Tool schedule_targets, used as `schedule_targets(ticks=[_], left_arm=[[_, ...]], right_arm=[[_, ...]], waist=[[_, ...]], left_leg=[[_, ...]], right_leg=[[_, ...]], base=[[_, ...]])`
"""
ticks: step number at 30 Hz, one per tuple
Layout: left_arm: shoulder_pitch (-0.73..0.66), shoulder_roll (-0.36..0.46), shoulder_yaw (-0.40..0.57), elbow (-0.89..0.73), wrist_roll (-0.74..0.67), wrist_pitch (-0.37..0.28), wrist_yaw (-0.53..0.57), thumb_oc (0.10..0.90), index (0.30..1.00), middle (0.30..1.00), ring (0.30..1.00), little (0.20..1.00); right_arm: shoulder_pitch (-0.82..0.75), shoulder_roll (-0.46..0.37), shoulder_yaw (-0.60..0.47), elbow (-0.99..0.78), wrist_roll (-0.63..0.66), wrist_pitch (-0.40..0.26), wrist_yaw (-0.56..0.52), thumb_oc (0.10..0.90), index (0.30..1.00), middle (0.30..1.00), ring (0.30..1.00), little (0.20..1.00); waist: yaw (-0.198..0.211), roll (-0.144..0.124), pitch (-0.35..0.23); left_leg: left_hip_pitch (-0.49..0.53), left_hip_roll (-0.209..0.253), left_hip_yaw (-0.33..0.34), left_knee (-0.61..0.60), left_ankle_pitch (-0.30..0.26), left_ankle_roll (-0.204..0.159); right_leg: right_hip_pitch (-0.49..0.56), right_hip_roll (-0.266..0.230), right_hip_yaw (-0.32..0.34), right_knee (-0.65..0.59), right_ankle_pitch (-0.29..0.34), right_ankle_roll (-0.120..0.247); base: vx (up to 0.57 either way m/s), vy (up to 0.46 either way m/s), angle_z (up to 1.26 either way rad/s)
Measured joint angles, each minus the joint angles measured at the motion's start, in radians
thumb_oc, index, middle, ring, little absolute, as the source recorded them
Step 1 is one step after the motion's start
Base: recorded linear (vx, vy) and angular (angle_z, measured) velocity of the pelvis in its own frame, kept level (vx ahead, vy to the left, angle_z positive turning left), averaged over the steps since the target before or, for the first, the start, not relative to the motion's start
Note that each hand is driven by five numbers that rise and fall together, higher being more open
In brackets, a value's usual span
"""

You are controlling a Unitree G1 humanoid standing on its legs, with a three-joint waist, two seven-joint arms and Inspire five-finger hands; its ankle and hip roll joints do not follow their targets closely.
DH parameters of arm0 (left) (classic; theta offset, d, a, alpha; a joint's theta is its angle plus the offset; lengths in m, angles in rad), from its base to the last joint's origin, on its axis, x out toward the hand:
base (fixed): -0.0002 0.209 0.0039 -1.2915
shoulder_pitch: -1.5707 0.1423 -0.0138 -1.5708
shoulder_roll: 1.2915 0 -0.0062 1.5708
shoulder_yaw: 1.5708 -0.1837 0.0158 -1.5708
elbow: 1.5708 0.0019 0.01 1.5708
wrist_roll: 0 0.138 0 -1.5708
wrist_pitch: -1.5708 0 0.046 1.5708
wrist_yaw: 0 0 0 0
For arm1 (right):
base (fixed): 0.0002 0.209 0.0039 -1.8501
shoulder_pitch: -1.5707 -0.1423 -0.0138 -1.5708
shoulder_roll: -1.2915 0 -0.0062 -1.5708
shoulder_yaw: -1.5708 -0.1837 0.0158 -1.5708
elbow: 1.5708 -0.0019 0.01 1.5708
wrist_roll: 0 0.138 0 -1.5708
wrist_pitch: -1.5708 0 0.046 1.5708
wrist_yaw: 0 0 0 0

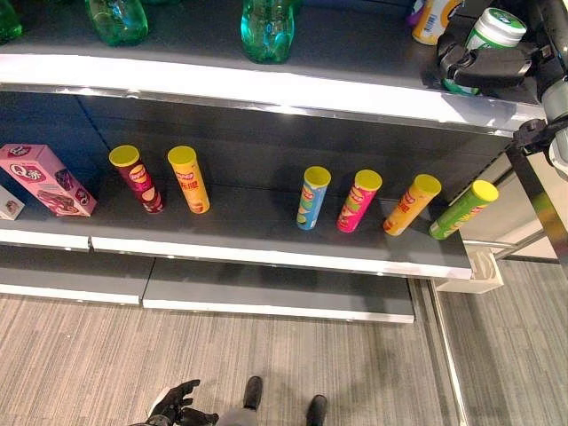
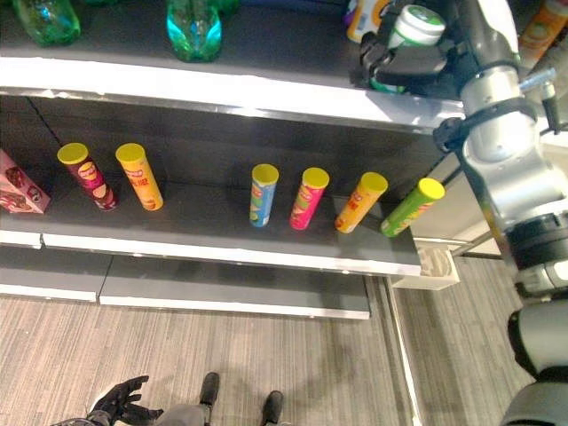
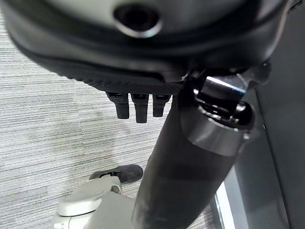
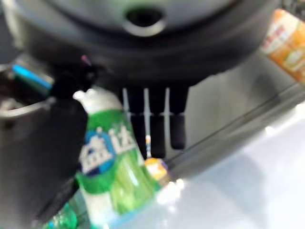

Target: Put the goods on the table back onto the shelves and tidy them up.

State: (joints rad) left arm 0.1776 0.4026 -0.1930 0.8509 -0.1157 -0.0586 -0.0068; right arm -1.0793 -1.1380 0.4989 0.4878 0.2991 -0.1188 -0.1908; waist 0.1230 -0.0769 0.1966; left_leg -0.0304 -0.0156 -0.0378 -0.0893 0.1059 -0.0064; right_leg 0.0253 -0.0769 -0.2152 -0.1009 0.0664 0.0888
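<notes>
A green and white gum jar [image 1: 497, 27] with a white lid stands at the right end of the upper shelf [image 1: 266, 84]. My right hand [image 1: 484, 64] is shut on it, the thumb on one side and the fingers [image 4: 157, 119] on the other. The right wrist view shows the jar [image 4: 112, 167] close up, slightly tilted, above the shelf's pale front edge. My left hand [image 1: 177, 404] hangs low by the floor at the lower left, open and holding nothing.
Several chip cans stand on the middle shelf: maroon [image 1: 136, 177], yellow [image 1: 189, 177], blue [image 1: 312, 197], pink [image 1: 358, 201], orange [image 1: 411, 204] and green [image 1: 463, 209]. A pink box [image 1: 46, 179] sits far left. Green bottles [image 1: 266, 28] and an orange-white canister [image 1: 433, 18] share the upper shelf.
</notes>
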Motion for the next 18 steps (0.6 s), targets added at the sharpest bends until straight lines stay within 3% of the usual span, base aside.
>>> schedule_targets(ticks=[13, 18], left_arm=[[0.005, 0.0, 0.001, 0.0, 0.0, 0.002, -0.002, 0.8, 0.9, 0.9, 0.9, 0.9], [0.004, -0.002, 0.002, 0.002, 0.0, 0.016, -0.002, 0.8, 0.9, 0.9, 0.9, 0.9]], right_arm=[[0.034, 0.0, -0.102, -0.07, 0.039, -0.009, -0.034, 0.8, 0.9, 0.9, 0.9, 0.9], [0.126, 0.009, -0.253, -0.108, 0.037, -0.011, -0.09, 0.8, 0.9, 0.9, 0.9, 0.9]], waist=[[0.004, 0.001, 0.0], [0.005, 0.002, 0.0]], left_leg=[[0.013, 0.0, -0.002, 0.0, 0.001, -0.001], [0.013, -0.001, -0.013, 0.0, 0.002, -0.003]], right_leg=[[0.015, 0.001, -0.002, 0.0, -0.001, 0.0], [0.02, -0.001, -0.019, 0.0, -0.002, 0.0]], base=[[-0.02, -0.011, 0.01], [-0.04, -0.021, 0.07]])
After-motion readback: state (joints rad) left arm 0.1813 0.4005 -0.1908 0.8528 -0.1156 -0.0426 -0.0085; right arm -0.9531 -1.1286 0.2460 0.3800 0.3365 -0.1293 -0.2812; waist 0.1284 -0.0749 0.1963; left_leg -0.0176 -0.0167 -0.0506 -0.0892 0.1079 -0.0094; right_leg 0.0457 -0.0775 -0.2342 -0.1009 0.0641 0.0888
